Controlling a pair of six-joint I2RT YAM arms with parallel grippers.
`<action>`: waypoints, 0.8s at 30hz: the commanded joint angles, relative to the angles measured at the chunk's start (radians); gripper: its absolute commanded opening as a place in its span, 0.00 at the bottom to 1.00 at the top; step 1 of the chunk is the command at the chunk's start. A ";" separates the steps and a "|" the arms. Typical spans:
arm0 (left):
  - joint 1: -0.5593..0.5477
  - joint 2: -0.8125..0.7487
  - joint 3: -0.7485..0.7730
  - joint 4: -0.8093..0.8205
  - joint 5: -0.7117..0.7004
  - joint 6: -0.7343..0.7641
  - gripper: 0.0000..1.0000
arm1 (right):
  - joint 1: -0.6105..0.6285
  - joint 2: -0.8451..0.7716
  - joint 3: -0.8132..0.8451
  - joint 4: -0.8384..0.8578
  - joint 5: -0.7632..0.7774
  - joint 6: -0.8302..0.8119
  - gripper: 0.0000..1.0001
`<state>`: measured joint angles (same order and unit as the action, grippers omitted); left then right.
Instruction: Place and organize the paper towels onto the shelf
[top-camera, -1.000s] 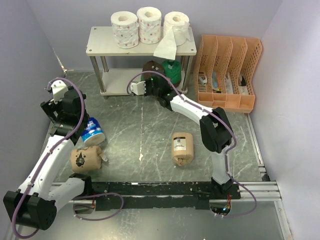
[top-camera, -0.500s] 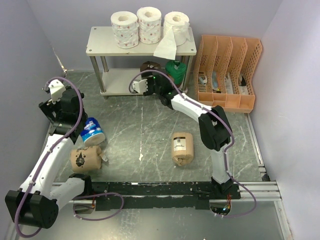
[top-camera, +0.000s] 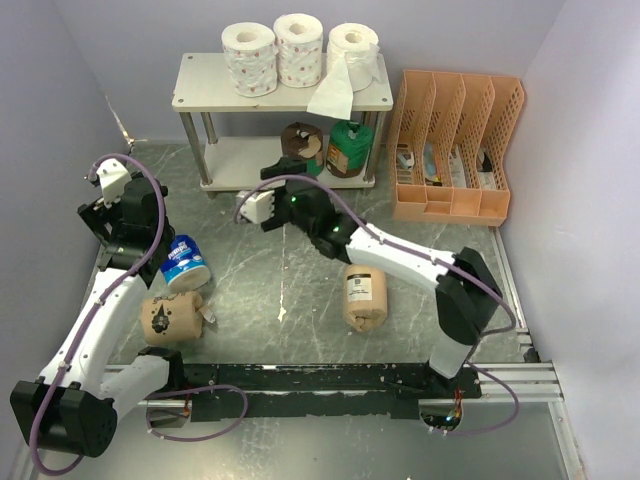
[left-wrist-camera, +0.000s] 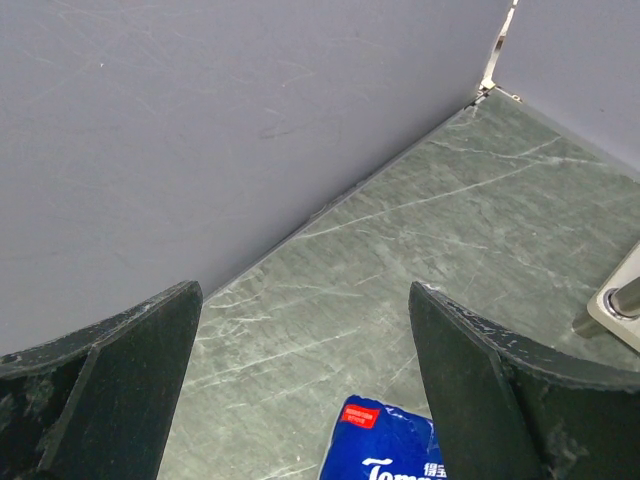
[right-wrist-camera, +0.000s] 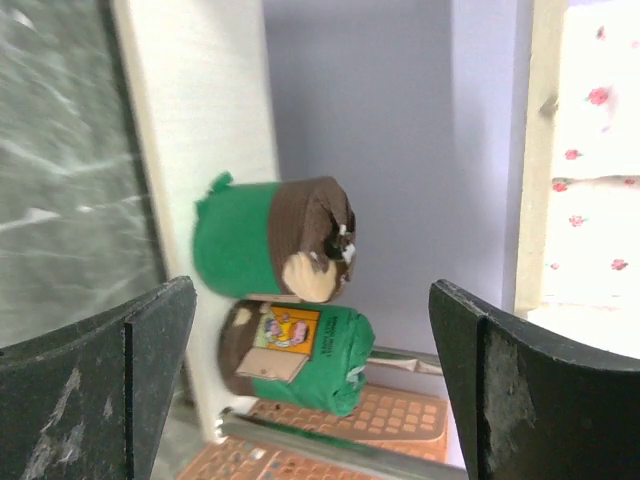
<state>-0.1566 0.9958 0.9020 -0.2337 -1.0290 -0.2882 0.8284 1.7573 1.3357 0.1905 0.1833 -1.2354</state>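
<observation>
1. Right jaws stand apart before the shelf; three white rolls on top, two green rolls below.
2. Left jaws, apart, hang above the blue roll on the tabletop.
3. Both green rolls lie side by side.

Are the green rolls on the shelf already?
Yes. Both green rolls sit side by side on the lower board of the shelf; the right gripper is open and apart from them.

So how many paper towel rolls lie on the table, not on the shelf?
3: the blue-wrapped roll at the left, a tan roll just nearer than it, and a second tan roll in the middle. None appears hidden.
</observation>
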 joint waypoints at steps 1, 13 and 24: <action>0.012 -0.014 0.017 -0.004 0.029 -0.011 0.96 | 0.113 -0.114 0.010 -0.322 0.219 0.232 1.00; 0.013 -0.060 0.025 -0.023 0.069 -0.044 0.96 | 0.042 -0.460 -0.128 -1.220 -0.328 0.582 1.00; 0.012 -0.062 0.026 -0.029 0.034 -0.034 0.96 | 0.039 -0.554 -0.440 -1.161 -0.169 0.694 1.00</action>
<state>-0.1532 0.9482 0.9024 -0.2668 -0.9798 -0.3222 0.8635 1.2510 0.9211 -0.9585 -0.0017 -0.6018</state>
